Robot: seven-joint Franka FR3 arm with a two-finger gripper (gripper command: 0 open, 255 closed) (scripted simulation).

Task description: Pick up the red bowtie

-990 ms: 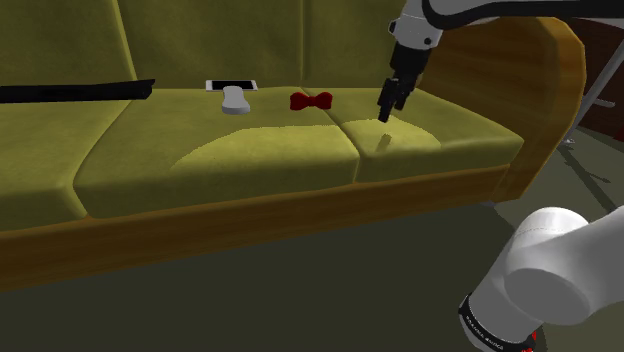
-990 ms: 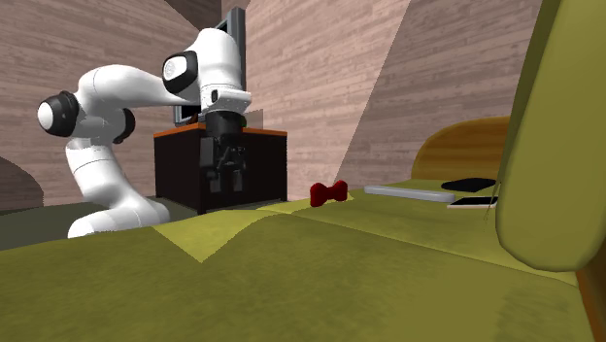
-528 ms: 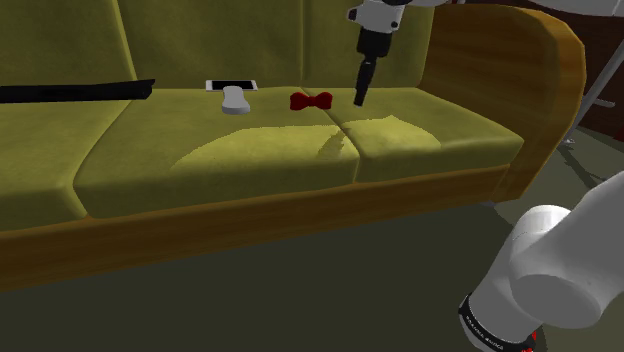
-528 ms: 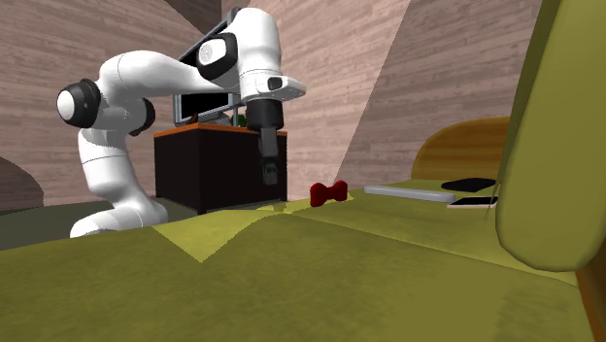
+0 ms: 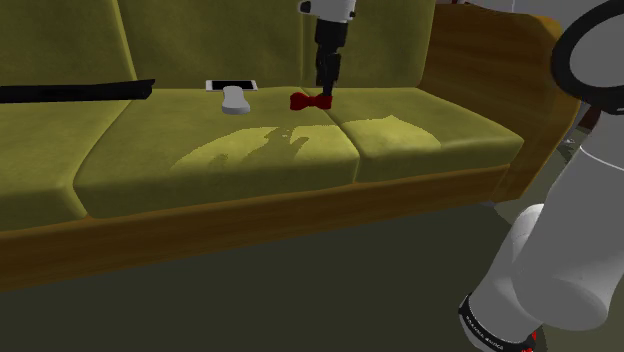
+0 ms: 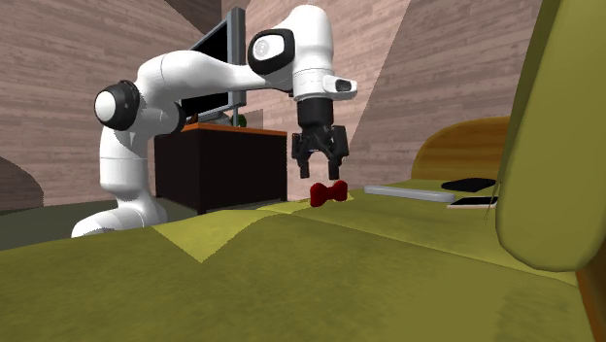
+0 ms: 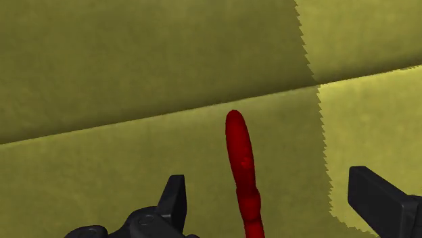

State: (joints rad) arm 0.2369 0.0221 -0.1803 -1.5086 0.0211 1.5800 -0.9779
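Shoulder view: the red bowtie point(image 5: 311, 101) is seen on the olive sofa point(image 5: 220, 165) seat, near the backrest, w/ the gripper point(image 5: 324, 88) held just above it.

Second exterior view: the gripper point(image 6: 321, 176) is seen w/ its fingers point(image 6: 300, 167) spread apart over the bowtie point(image 6: 329, 193) (no contact visible).

Wrist view: the bowtie point(image 7: 242, 162) is framed between the parted fingers point(image 7: 174, 197), untouched.

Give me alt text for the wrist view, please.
A red bowtie lies on an olive sofa cushion between the two open black fingers, touching neither. The cushion's seam with the next seat cushion runs just beyond it.
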